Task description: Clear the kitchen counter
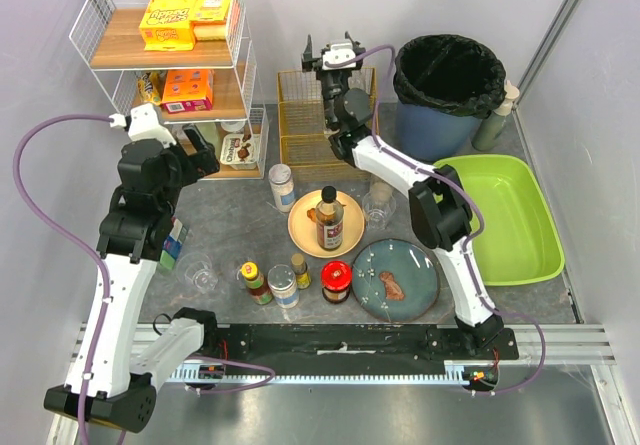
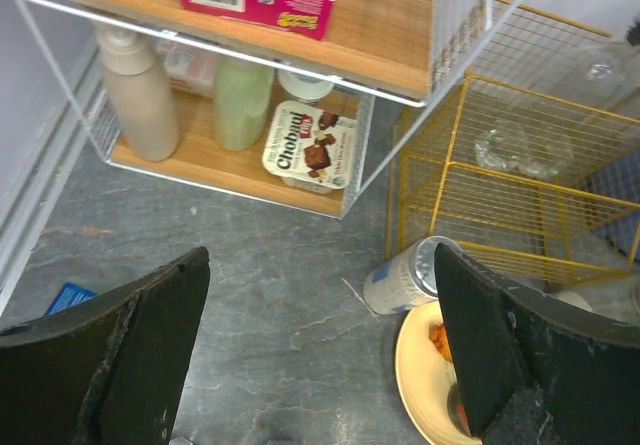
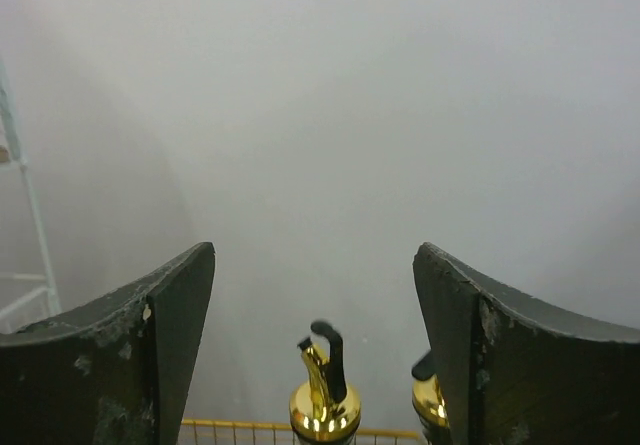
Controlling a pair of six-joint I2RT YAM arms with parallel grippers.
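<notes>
The kitchen counter (image 1: 235, 227) is a dark grey mottled slab carrying a cream plate (image 1: 303, 233) with a sauce bottle (image 1: 330, 220), a blue plate (image 1: 412, 275), a white canister (image 1: 282, 187), small jars (image 1: 283, 285) and glasses (image 1: 378, 205). My left gripper (image 1: 205, 150) hangs open over bare counter (image 2: 270, 295) in front of the white wire rack (image 1: 165, 50), nothing between its fingers (image 2: 150, 335). My right gripper (image 1: 335, 57) is open above the yellow wire rack (image 1: 325, 115). A gold-topped pourer bottle (image 3: 325, 400) stands below, between its fingers (image 3: 165, 335), untouched. A second gold top (image 3: 428, 397) peeks beside the right finger.
A black-lined trash bin (image 1: 448, 75) stands at the back right, a lime-green tray (image 1: 505, 215) in front of it. The white rack's lower shelf holds a Chobani cup (image 2: 310, 145) and two bottles (image 2: 140, 95). A glass (image 2: 515, 145) sits inside the yellow rack (image 2: 455, 180).
</notes>
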